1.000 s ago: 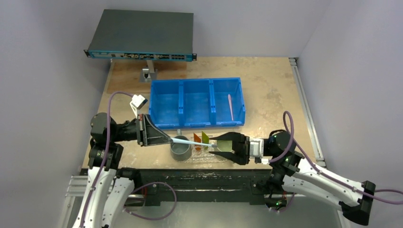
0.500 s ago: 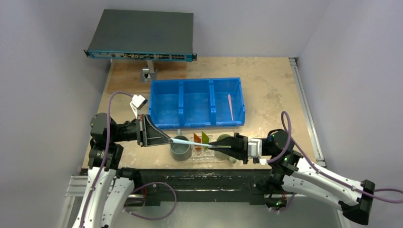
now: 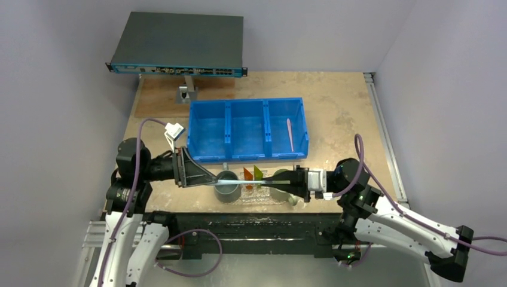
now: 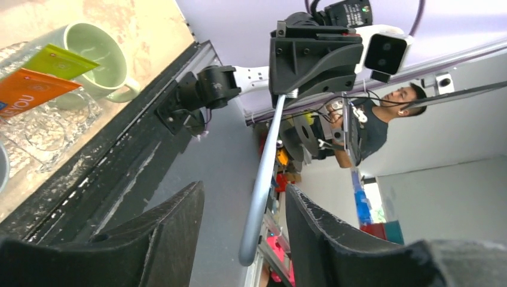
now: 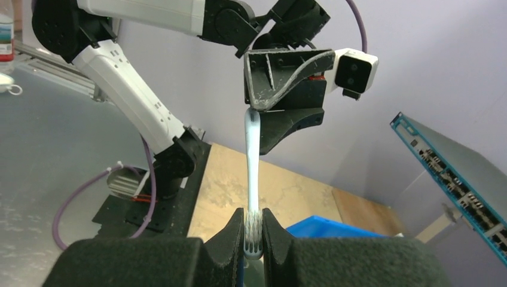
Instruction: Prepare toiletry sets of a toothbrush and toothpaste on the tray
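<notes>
At the near edge of the bench, the two arms reached toward each other, and a pale toothbrush (image 5: 252, 167) lay level in the air between them, above the grey mug (image 3: 228, 188) and the left end of the tray (image 4: 42, 128). The right claw (image 5: 253, 220) was clamped on the bristle end of that toothbrush, its fingers pressed close on either side of the head. The left claw (image 4: 245, 194) stood apart around the handle end, with a gap showing on both sides of the stick, so it gripped nothing. The clear pebbled tray lay on the bench just below the claws, near the front edge. The orange tube (image 3: 247, 177) and the green tube (image 3: 259, 173) stood side by side at the tray, between the grey mug on the left and the pale-green mug (image 4: 98, 54) on the right, which was largely hidden under the right claw from above. Farther back sat the blue three-compartment bin (image 3: 248, 149), and a second toothbrush (image 3: 290, 134) lay in its right compartment. At the far left, a dark network switch (image 3: 177, 42) rested raised on a stand.
</notes>
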Tool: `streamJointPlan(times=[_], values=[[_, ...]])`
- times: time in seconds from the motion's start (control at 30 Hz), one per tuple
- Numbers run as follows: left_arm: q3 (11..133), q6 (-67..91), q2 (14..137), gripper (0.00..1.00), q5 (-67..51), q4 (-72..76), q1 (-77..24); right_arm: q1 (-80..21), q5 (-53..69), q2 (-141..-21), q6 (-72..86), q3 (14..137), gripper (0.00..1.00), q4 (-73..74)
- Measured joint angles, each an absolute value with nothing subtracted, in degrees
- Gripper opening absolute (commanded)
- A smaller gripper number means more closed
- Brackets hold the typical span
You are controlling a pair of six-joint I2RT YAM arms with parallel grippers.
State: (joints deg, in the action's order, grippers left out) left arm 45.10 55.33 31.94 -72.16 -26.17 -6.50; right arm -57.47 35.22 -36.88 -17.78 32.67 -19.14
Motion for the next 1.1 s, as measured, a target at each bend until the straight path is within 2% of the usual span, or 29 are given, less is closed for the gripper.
streamJointPlan(times=[0.13, 0.53, 0.77, 1.1], values=[[48.3, 49.5, 32.8, 0.6, -68.6, -33.9, -6.5, -57.5, 34.0, -39.2, -16.6, 37.2, 0.0, -13.6], [57.5, 35.2, 31.5, 0.67, -50.6, -52.6, -6.5, -57.5, 25.1, -44.7, -9.7, 52.2, 0.0, 8.1], [58.7, 30.3, 29.5, 0.68, -41.1, -57.8, -6.5, -57.5, 18.3, -50.0, -0.6, 64.1, 0.0, 25.2], [56.2, 26.3, 26.5, 0.69, -34.1, -58.8, -6.5, -57.5, 11.0, -54.2, 11.5, 73.2, 0.0, 46.3]])
